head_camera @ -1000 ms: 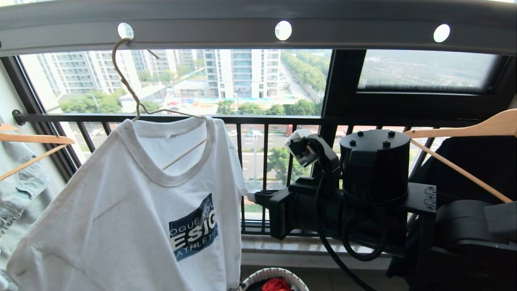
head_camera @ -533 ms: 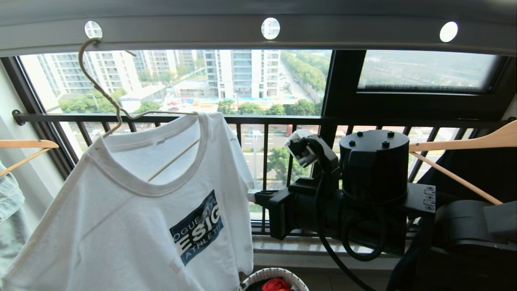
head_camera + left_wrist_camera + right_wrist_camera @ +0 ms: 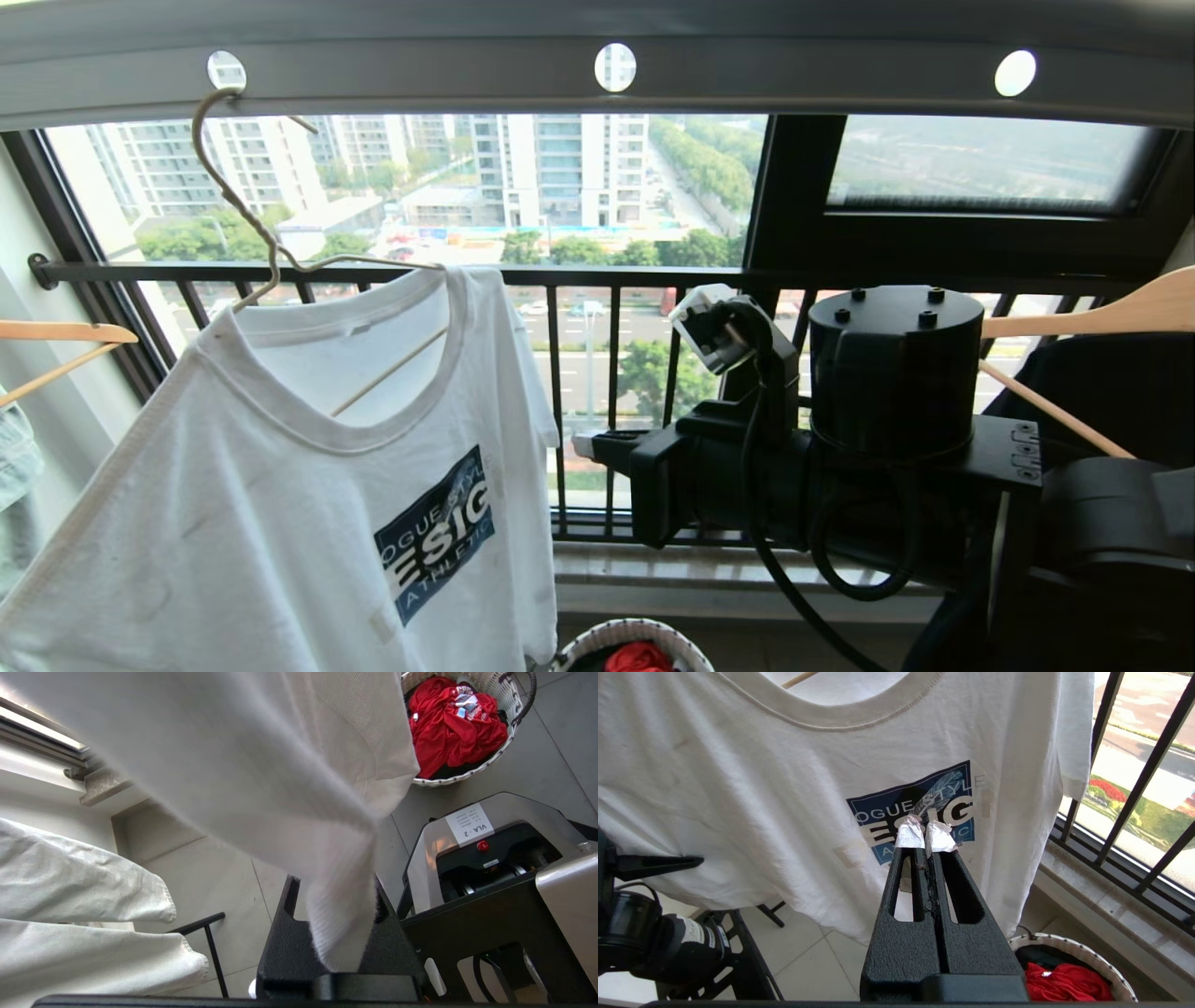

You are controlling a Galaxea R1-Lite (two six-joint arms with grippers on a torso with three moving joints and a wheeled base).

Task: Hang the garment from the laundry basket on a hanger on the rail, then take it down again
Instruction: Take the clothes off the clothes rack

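The laundry basket (image 3: 507, 700) at six o'clock held a red cloth (image 3: 451, 718). The garment (image 3: 308, 485) hung on the hanger (image 3: 257, 233) from the rail (image 3: 420, 84). The left gripper (image 3: 341, 952) had its jaws clamped on the hem; the right gripper (image 3: 924, 835), jaws together and empty, faced the print.

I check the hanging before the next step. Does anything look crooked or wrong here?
Yes. The hanger leans sideways from the rail, so the white T-shirt hangs askew. The left gripper is shut on its bottom corner.
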